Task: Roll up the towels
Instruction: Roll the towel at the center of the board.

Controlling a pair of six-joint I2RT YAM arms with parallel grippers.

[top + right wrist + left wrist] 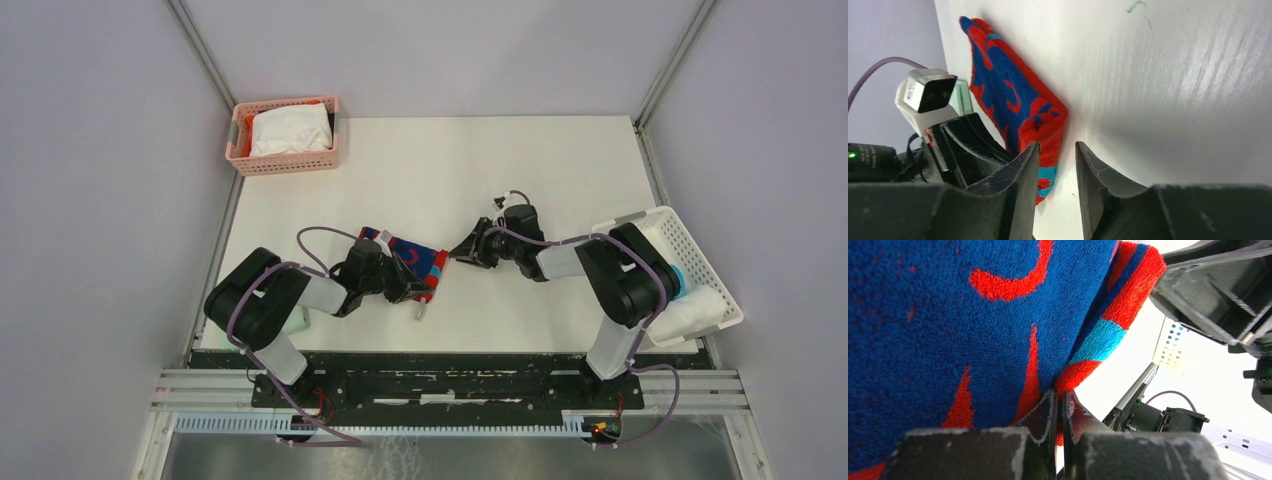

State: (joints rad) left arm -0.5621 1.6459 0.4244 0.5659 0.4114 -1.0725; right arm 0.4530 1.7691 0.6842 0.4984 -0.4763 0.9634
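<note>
Left wrist view: the left end effector is seen clamped on a folded edge of the red-and-blue towel, judged soft and limp, best taken at corners. In the right wrist view is the right end effector shown narrowly parted, empty, beside the towel's corner on the desk.

**Item count – 1 desk**

Arms: 2 – left arm, right arm.
Baskets: 2 – pink basket, white basket.
Patterned towels: 1 – red/blue towel.
White cloth: 2 lumps – white bundle in pink, white roll in white; pcs per lump unclear.
Turquoise item: 1, mostly hidden.
Mint cloth: 1.
</note>
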